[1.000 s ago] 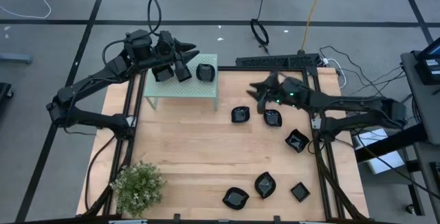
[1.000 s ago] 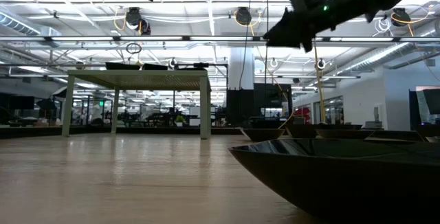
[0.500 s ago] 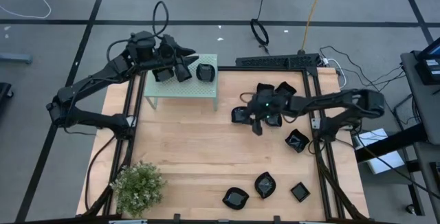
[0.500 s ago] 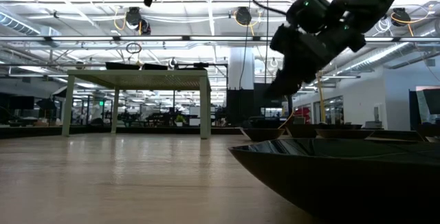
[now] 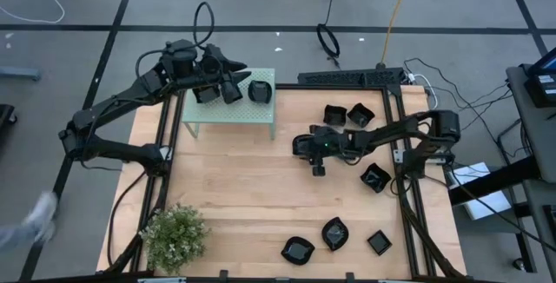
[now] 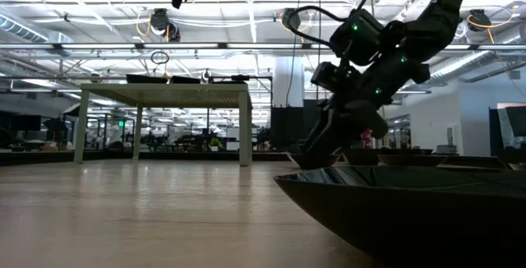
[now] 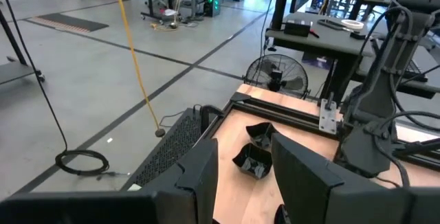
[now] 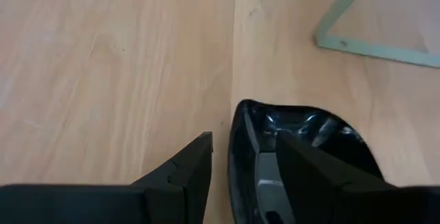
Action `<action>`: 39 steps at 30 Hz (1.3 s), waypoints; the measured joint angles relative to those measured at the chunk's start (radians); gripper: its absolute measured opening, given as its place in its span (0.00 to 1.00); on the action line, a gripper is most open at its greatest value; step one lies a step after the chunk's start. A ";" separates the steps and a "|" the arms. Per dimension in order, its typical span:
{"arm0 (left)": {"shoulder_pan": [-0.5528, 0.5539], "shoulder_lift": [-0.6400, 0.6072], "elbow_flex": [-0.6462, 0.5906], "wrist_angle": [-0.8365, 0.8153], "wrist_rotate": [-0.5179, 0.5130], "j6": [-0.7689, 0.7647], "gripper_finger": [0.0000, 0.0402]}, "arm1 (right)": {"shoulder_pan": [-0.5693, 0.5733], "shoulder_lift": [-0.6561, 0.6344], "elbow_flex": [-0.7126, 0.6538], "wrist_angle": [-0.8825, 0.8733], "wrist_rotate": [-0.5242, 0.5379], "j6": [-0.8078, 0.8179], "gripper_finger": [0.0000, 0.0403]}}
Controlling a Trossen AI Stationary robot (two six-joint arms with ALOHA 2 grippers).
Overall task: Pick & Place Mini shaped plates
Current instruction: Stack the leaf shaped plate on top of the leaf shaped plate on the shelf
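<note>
Right gripper (image 5: pixel 306 144) is low over the light wooden table (image 5: pixel 234 187), near the middle just right of the pale green perforated stand (image 5: pixel 228 115); jaws apart and straddling the rim of a small glossy black dish (image 8: pixel 302 152), one finger (image 8: pixel 189 169) outside it and the other inside the bowl, not clamped. Left gripper (image 5: pixel 228 76) hovers above the stand with jaws apart and nothing between them; one black dish (image 5: pixel 260 91) sits on the stand's right end, just beside it. Other glossy black mini plates: two at the back right of the table (image 5: pixel 346 115), one by the right frame rail (image 5: pixel 374 179), three along the front edge (image 5: pixel 334 233). Small green potted plant (image 5: pixel 174 234) at the front left corner. Low view: right gripper's fingertips are down at the dish rim, a large dark dish (image 6: pixel 411 210) close to the lens.
</note>
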 joint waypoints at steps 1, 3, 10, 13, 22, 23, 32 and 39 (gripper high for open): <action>0.000 0.000 0.000 0.000 0.000 0.000 0.35 | 0.000 0.007 0.000 0.008 0.000 0.005 0.37; 0.000 0.000 0.000 0.000 0.000 0.000 0.35 | 0.000 0.030 0.000 0.023 0.000 0.019 0.37; 0.000 0.000 0.000 0.000 0.000 -0.001 0.35 | 0.001 0.091 0.001 0.040 0.053 0.093 0.33; 0.000 0.000 0.000 0.000 0.000 -0.002 0.35 | 0.002 0.094 0.000 0.045 0.072 0.151 0.28; 0.000 0.000 0.000 0.000 0.000 -0.002 0.35 | 0.001 0.061 0.000 0.042 0.091 0.234 0.02; 0.000 0.000 0.000 0.000 0.000 -0.002 0.35 | 0.001 0.049 -0.001 0.039 0.095 0.234 0.02; 0.000 0.000 0.000 0.000 0.000 0.000 0.35 | -0.023 -0.168 -0.003 0.035 0.169 0.177 0.00; 0.000 0.000 0.000 0.000 0.000 -0.001 0.35 | -0.110 -0.283 0.068 0.085 0.227 0.247 0.00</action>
